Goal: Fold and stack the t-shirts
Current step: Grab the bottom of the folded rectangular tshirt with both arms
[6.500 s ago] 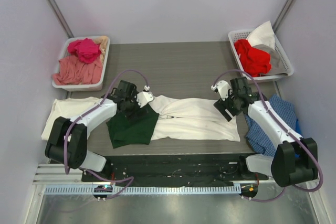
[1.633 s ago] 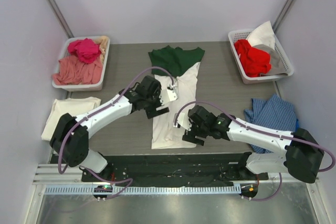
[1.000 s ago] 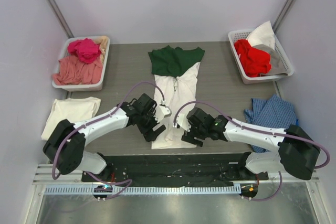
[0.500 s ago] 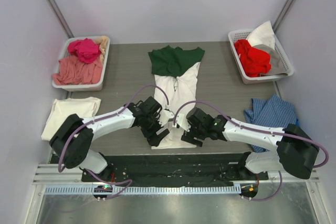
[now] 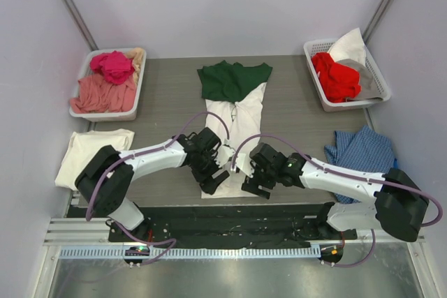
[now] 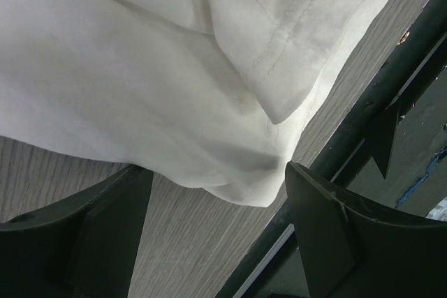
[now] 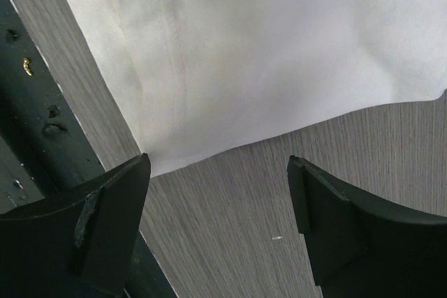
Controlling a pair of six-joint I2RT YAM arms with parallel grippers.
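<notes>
folded cream tee [image 5: 94,151] at the left side of the table [image 5: 167,95], well apart from the work. next, left gripper [image 5: 218,172], jaws spread and pinching nothing, low over the near left corner of the white tee [image 5: 234,127], a long strip running away from the arms with the dark green tee [image 5: 234,79] lying over its far end. right gripper [image 5: 253,185] likewise spread and empty at the near right corner. probably about to take the near hem for a fold away from the arms (judging by the pose alone). lower both together, slip one jaw under the hem, catch every layer at the doubled left corner, close only with cloth well between the jaws, then lift evenly to keep the hem straight.
</notes>
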